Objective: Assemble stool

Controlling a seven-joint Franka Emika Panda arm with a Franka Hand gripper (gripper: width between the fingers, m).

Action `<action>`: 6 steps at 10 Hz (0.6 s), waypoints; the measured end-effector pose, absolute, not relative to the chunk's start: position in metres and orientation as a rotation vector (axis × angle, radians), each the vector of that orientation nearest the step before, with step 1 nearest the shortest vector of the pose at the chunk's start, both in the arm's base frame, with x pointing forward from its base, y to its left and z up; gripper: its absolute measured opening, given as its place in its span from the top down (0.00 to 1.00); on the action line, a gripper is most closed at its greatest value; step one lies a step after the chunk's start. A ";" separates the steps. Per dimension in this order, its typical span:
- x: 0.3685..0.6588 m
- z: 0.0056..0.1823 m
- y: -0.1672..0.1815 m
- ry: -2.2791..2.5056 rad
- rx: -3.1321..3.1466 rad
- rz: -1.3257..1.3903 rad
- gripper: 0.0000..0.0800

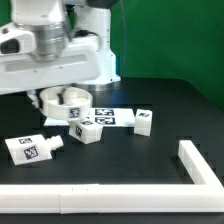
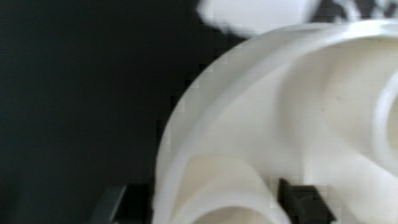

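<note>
The stool's round white seat (image 1: 70,104) is held in the air above the black table at the exterior view's left, under the arm. My gripper (image 1: 58,93) holds it. In the wrist view the seat's curved wall (image 2: 267,110) fills the frame. My gripper (image 2: 208,205) straddles that wall, one dark finger (image 2: 121,205) outside and the other against the inner side, both close against it. Three tagged white legs lie loose: one (image 1: 32,148) at front left, one (image 1: 88,128) just in front of the seat, one (image 1: 145,121) to the right.
The marker board (image 1: 110,116) lies flat right of the seat. The long white border rail (image 1: 100,202) runs along the front and turns up at the right (image 1: 198,165). A blurred white shape (image 2: 240,12) shows beyond the seat in the wrist view.
</note>
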State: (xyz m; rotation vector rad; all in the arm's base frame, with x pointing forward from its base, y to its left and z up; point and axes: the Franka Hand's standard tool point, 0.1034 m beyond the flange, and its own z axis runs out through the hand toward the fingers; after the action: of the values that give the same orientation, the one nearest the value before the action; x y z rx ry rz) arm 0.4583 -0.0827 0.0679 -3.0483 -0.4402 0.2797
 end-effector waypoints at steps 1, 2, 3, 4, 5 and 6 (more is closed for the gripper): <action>0.472 0.066 -0.077 -0.386 -3.070 0.266 0.61; 0.474 0.064 -0.075 -0.378 -3.074 0.267 0.61; 0.473 0.064 -0.076 -0.377 -3.073 0.269 0.61; 0.473 0.064 -0.076 -0.377 -3.073 0.269 0.61; 0.473 0.063 -0.076 -0.377 -3.073 0.270 0.61; 0.474 0.062 -0.074 -0.351 -3.078 0.273 0.61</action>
State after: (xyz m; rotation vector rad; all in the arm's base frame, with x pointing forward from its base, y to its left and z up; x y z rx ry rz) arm 0.4736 -0.0735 0.0620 -3.0785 -0.3510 0.2734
